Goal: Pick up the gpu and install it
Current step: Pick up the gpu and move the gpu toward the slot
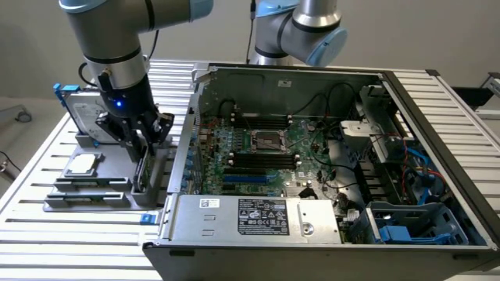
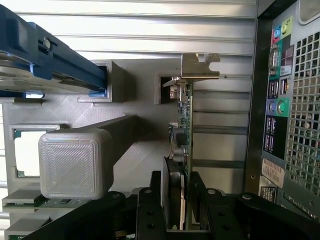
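case (image 1: 297, 69): side panel off, just beside the holder, so i can reach inside.
holder (image 1: 86, 200): grey rack that keeps parts upright for grabbing.
gpu (image 2: 187, 115): on edge in the holder, not lifted, i judge.
claw (image 2: 178, 192): part open around the gpu's two faces.

slatted table (image 1: 47, 234) | on it: grey fixture (image 1: 86, 202), open computer case (image 1: 312, 260)
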Controlling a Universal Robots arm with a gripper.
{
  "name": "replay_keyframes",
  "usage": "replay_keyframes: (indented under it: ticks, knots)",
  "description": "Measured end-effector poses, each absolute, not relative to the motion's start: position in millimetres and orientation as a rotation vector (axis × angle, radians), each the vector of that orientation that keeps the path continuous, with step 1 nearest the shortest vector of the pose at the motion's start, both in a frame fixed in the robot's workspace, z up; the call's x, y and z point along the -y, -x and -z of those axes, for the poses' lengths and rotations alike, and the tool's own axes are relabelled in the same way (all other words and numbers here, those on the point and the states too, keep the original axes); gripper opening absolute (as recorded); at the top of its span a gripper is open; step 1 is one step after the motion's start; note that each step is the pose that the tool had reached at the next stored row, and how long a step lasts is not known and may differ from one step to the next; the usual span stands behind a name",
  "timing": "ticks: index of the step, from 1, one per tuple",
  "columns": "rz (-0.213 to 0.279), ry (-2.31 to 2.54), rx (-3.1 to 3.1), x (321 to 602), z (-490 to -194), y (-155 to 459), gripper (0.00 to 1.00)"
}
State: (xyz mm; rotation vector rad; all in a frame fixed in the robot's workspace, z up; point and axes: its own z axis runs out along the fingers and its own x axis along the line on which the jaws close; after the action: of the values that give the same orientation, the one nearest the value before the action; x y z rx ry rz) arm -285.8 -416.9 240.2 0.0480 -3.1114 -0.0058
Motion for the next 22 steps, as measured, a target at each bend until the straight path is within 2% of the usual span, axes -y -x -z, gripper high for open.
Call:
replay_keyframes:
  ticks: [13,14,15,22]
  knots:
    - [0.006,-0.048,3.111,416.9,-238.9,285.8,0.36]
    - [0.006,-0.048,3.111,416.9,-238.9,285.9,0.35]
    - [0.006,-0.048,3.111,416.9,-238.9,285.9,0.28]
    - [0.006,-0.048,3.108,416.9,-238.8,285.8,0.26]
